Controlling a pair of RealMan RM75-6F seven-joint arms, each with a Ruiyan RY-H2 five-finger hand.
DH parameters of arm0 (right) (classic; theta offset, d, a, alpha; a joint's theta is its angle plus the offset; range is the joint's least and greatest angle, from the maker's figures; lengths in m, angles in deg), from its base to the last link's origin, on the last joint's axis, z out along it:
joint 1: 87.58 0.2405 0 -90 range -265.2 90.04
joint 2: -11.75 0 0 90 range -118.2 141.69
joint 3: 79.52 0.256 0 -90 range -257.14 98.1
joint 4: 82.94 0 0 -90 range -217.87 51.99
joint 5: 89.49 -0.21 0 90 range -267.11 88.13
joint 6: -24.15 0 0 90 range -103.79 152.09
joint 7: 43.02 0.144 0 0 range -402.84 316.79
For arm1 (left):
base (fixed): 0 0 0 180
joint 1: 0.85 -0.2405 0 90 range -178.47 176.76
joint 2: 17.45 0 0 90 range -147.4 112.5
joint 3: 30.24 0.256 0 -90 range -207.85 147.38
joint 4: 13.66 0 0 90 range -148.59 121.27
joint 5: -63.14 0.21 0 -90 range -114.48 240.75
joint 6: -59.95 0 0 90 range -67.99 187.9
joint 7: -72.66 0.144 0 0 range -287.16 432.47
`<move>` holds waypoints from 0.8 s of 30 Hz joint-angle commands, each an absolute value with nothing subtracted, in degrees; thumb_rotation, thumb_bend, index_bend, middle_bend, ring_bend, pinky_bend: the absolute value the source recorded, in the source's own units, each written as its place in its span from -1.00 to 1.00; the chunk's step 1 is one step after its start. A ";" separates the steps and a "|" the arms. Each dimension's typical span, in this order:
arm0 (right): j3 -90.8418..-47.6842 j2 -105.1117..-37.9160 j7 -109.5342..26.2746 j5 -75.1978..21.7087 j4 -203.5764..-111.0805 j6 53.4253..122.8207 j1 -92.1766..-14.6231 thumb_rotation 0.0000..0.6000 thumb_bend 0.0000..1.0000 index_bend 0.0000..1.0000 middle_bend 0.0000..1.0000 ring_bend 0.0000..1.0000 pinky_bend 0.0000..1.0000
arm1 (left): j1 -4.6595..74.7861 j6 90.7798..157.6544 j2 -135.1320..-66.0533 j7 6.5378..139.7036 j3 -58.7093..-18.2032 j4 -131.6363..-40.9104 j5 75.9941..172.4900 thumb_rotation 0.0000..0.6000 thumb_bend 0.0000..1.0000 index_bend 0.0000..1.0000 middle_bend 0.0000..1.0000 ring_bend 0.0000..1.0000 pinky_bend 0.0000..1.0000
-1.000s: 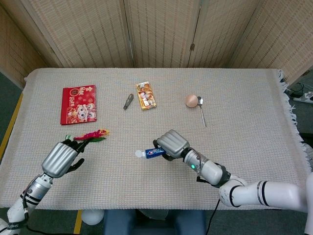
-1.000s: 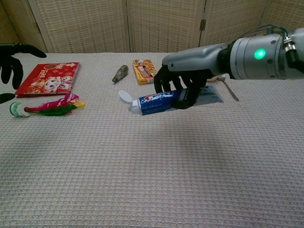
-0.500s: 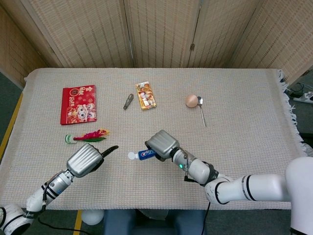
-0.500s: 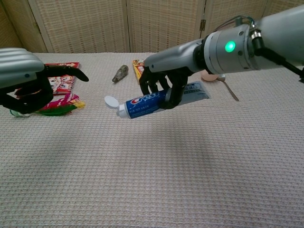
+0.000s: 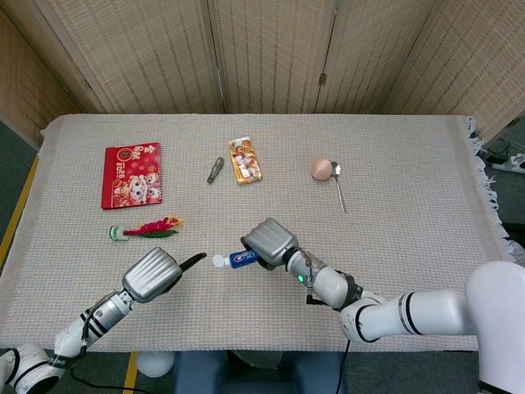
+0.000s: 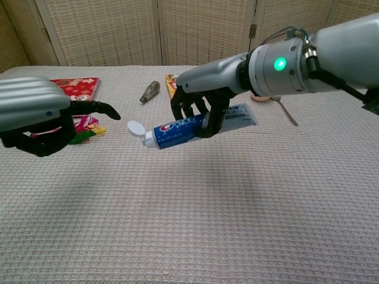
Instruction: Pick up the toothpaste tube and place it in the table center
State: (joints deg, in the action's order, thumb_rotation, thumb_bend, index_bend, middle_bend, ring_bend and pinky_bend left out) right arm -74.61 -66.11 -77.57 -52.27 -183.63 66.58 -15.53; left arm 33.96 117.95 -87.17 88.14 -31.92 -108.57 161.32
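The right hand (image 6: 198, 112) clamps its dark fingers around the glossy blue toothpaste tube (image 6: 195, 126), held above the woven table cloth (image 6: 237, 201) near centre, white round cap pointing to nine o'clock. At the tube's nine o'clock, the ribbed silver left hand (image 6: 35, 118) holds nothing, one finger extended, the others curled.

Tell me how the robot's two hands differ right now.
The right hand grips the toothpaste tube, holding it clear of the tablecloth with its open cap toward the left; the left hand holds nothing. The right hand's fingers wrap around the tube, while the left hand points one finger toward the cap. Both hover over the table's near half.
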 commanded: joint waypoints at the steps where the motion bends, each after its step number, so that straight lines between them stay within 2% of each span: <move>1: -74.93 -66.27 -77.36 -52.33 -183.34 66.69 -15.31 1.00 0.52 0.14 0.03 0.18 0.11 | 34.14 117.99 -87.39 88.34 -31.81 -108.69 161.04 1.00 0.51 -0.68 0.81 0.69 0.71; 24: -75.52 -67.53 -73.83 -49.16 -182.16 67.91 -15.53 1.00 0.52 0.14 0.04 0.18 0.11 | 35.10 117.81 -87.60 91.59 -30.37 -111.02 160.00 1.00 0.51 -0.69 0.81 0.67 0.71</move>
State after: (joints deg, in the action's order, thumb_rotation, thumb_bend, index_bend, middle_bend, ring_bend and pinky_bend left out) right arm -75.55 -67.59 -73.98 -49.32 -182.18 67.87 -15.41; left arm 35.14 117.81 -87.58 91.47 -30.42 -111.04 160.11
